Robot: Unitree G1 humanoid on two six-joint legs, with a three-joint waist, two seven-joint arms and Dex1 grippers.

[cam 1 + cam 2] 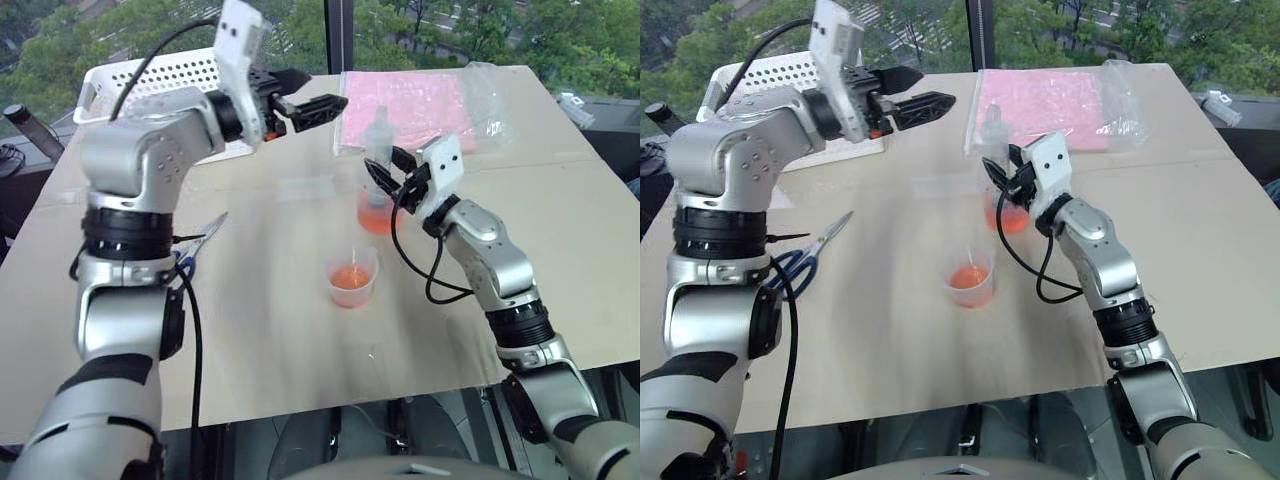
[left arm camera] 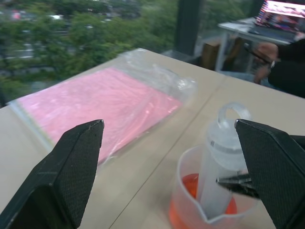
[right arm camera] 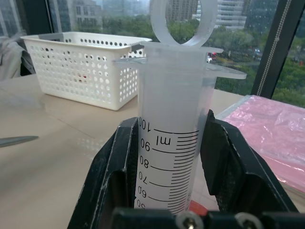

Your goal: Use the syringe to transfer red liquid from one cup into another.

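The small cup (image 1: 352,278) stands nearest on the table (image 1: 250,340), handleless, with a shallow pool of red liquid (image 1: 350,276) in its bottom. Left of the small cup and well apart from it lie scissors (image 1: 805,255) with blue handles, blades pointing away.

Just behind the small cup stands the tall cup (image 1: 376,212), also holding red liquid. The syringe (image 3: 174,143) stands upright in it, tip down in the liquid, plunger ring at the top. The right gripper (image 1: 397,180) is clamped on the syringe barrel, a black finger pressed to each side over the printed scale. Its cable loops down beside the tall cup, toward the small cup's right.

Above and to the left of the tall cup, the left gripper (image 1: 318,106) hangs in the air with its two fingers (image 2: 71,176) spread wide and nothing between them, pointing toward the syringe top.

Behind the tall cup lies a pink sheet in a clear plastic bag (image 1: 410,105). Far left of that, beyond the small cup, sits a white perforated basket (image 1: 165,80) at the table's back edge. Past the table, a person's hand (image 2: 267,50) shows at a desk.
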